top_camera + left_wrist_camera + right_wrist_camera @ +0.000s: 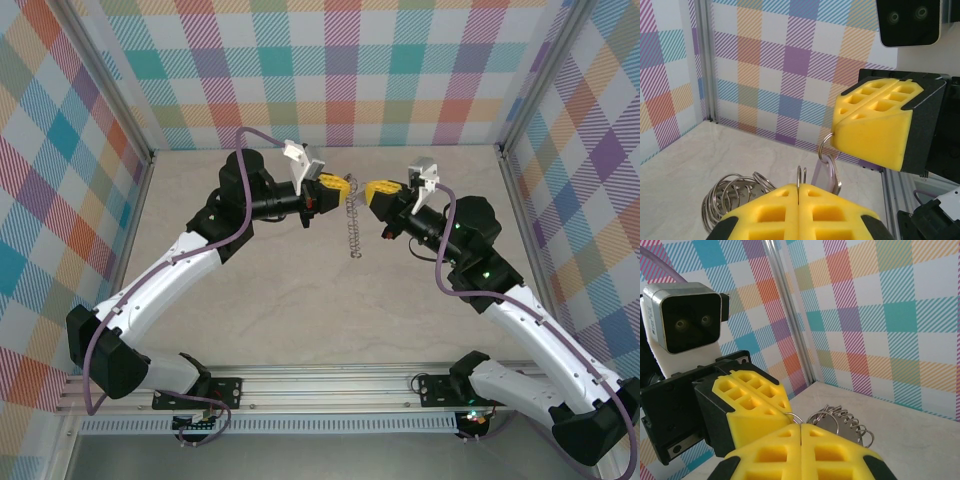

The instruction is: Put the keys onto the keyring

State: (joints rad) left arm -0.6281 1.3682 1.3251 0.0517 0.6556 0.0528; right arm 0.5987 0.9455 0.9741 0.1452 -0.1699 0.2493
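While its yellow pads are pressed flat together at the bottom of the left wrist view, the left end effector (798,194) pinches a thin silver wire loop that stands up from the seam. This loop seems to belong to the keyring (734,196), whose coil of small bright metal rings spills out at the lower left beside the pads. The right end effector (840,125) comes in from the right of that frame, its pads also closed, and a small ring (826,143) pokes out at their tip. From that ring hangs the key (821,172), a flat lilac plastic head with a bit of grey metal just beside it, midway between the two sets of pads.

The pads are foam-like blocks moulded with square pockets, set in black housings. Seen from above, the two tips nearly meet at upper centre and the keyring dangles between them as a narrow, spring-like strand. Beneath lies the bench (300,300), a pale beige, faintly marbled surface. Checked walls (330,70) in pastel teal, orange, purple and yellow, with aluminium corner posts, enclose it.
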